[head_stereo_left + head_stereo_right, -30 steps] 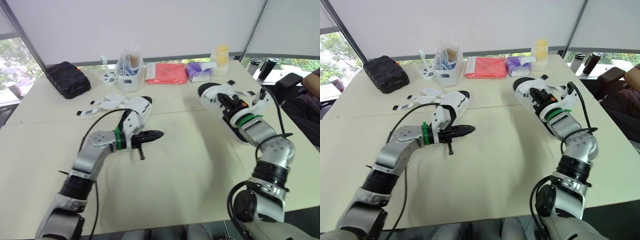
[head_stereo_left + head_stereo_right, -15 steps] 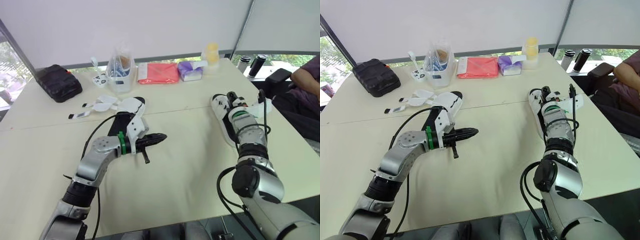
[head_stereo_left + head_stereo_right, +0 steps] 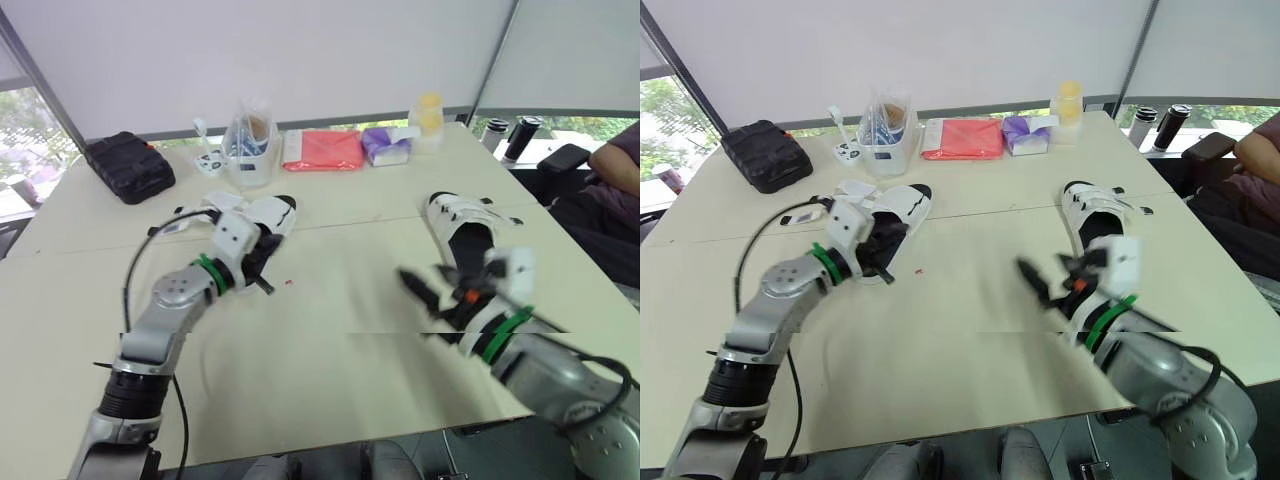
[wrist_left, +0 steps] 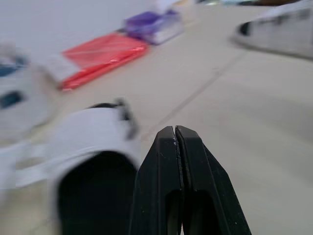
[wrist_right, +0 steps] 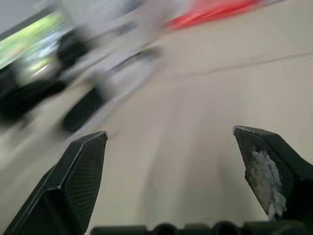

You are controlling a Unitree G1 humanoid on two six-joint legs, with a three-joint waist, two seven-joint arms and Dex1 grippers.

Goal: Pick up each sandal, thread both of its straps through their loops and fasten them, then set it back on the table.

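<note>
Now the right gripper [image 5: 168,133], fingers spread wide and empty, has swung off the right sandal [image 3: 468,225] to mid-tabletop [image 3: 340,350], leaving that sandal lying flat, its straps seemingly fastened. The left gripper [image 4: 174,129], fingers pressed shut on nothing, has reached the left sandal [image 3: 275,212]: white, black footbed, straps splayed loose, probably next.

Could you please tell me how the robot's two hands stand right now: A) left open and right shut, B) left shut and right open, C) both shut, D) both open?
B: the left hand has its fingers pressed together, while the right hand holds its fingers wide apart.
</note>
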